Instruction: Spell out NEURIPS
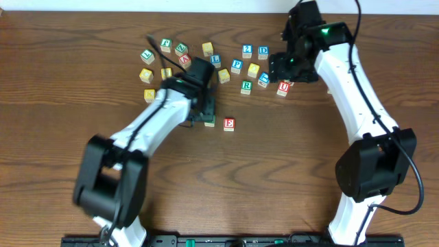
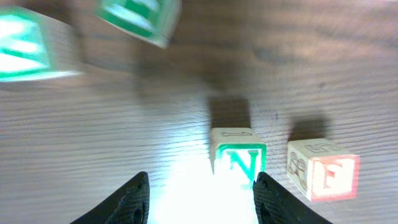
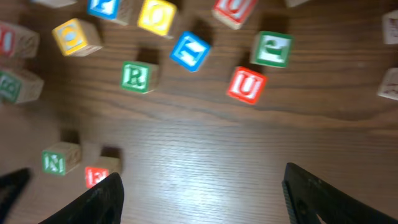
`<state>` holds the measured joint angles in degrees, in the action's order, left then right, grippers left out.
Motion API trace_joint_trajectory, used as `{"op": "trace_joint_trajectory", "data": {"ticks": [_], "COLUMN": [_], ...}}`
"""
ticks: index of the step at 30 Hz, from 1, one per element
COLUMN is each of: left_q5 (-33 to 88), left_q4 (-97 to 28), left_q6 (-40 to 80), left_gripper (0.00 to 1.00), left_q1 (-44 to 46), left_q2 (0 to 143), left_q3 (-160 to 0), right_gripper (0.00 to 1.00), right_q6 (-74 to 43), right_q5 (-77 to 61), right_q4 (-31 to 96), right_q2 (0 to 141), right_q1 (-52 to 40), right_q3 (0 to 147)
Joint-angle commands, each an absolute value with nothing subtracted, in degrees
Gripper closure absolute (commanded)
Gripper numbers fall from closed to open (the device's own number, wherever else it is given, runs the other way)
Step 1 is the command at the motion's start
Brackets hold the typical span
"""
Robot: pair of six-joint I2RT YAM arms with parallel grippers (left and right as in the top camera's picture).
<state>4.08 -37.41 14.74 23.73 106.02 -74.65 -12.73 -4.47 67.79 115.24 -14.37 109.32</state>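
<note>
Over on the left side of the wooden table (image 1: 55, 103), a loose scatter of lettered cubes lies toward the back. Among them are a green L cube (image 1: 147, 56) and several yellow-faced ones whose letters I can't read from here. The left arm (image 1: 147, 127) reaches in on a diagonal from the near-left corner. The left gripper (image 2: 200, 186) hangs low over the wood with its jaws parted and nothing pinched. The N cube (image 2: 239, 157) stands upright on the table below and just beyond the fingertips, its green letter facing the wrist camera. It is clear of both fingers. Just to its right, not touching, stands the E cube (image 2: 324, 170) with its red letter. The two make a short row in front of the scatter and apart from it. Further right and farther back, the green R cube (image 1: 245, 87) sits on its own, with the blue P cube (image 1: 236, 66) just behind it. A blue 2 cube (image 1: 247, 50) and a blue D cube (image 1: 263, 52) lie side by side at the back. The red U cube (image 1: 284, 88) lies to the right of the R, under the reach of the right arm (image 1: 350, 89). The right gripper (image 3: 199, 190) hovers near the U, over bare wood, with its fingers spread wide and empty. I can't pick out the I and the S among the other cubes, as the letters are too small.
</note>
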Motion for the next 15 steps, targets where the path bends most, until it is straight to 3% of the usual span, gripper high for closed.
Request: {"op": "trace_joint_trajectory", "data": {"ticks": [1,7,15], "left_q5": [3.2,3.2,1.6], "left_q4": [-38.8,-40.4,-43.2], "left_q6": [14.2,14.5,16.3], "left_gripper": [0.47,0.47,0.55], "left_q1": [21.8,21.8,21.5], "left_q2": [98.7,96.2,98.6], "left_q3": [-76.6,-76.6,-75.7], "right_gripper": [0.24,0.3,0.54], "right_q6": [-13.1,-17.5,-19.8], "right_q5": [-5.1,-5.1,-7.0], "right_q4": [66.8,63.4,58.1], "right_q2": [115.4,115.4,115.4], "right_q1": [-17.4,-20.9,-25.3], "right_q3": [107.5,101.2,92.9]}}
